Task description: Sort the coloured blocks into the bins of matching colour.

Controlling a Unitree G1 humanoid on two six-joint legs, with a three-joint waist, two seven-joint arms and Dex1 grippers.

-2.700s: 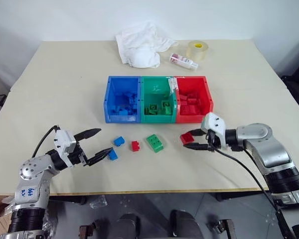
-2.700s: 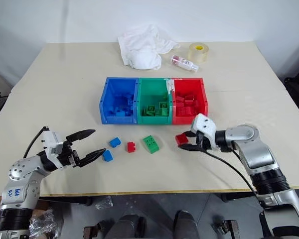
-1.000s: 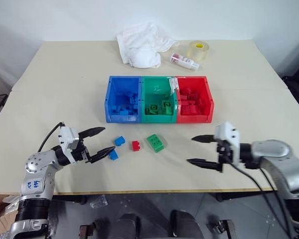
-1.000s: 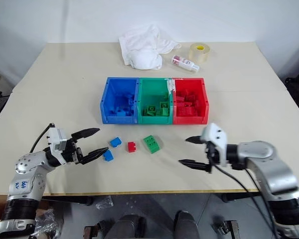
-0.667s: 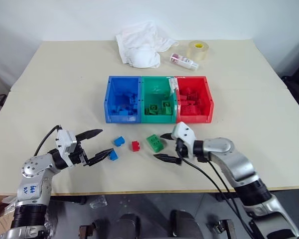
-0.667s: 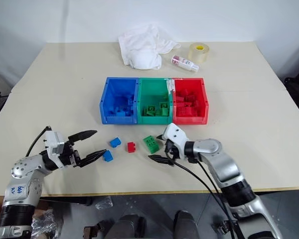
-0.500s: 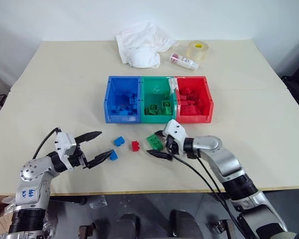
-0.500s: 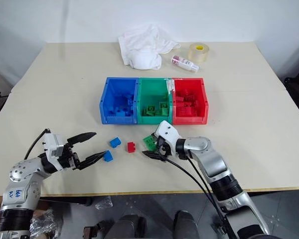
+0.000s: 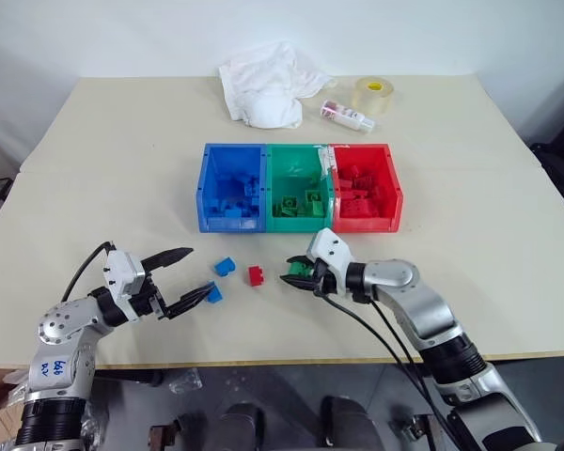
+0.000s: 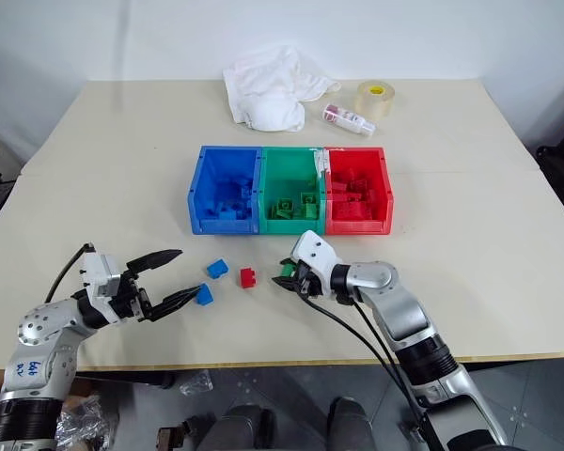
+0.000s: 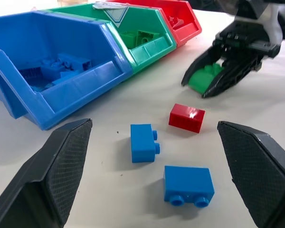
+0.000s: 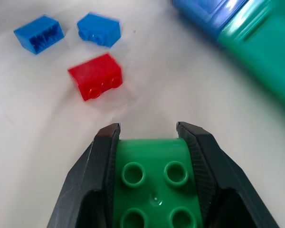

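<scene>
here the right gripper (image 9: 296,275) has its jaws clamped on the green block (image 12: 154,183) on the counter (image 9: 470,197), left gripper (image 9: 190,279) jaws apart; next, a lift toward the green bin (image 9: 296,178).

Bins (image 9: 301,225) blue, green, red; loose blocks: two blue (image 11: 143,142), one red (image 11: 186,117), one green (image 12: 154,183).

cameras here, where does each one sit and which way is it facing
Head views: on the robot's head, looking forward and down on the table, the bins, both arms.
Left wrist view: along the open left gripper toward two blue blocks, the red block.
Right wrist view: along the right gripper, closed on the green block.
Shared: the red block, the blue blocks.
</scene>
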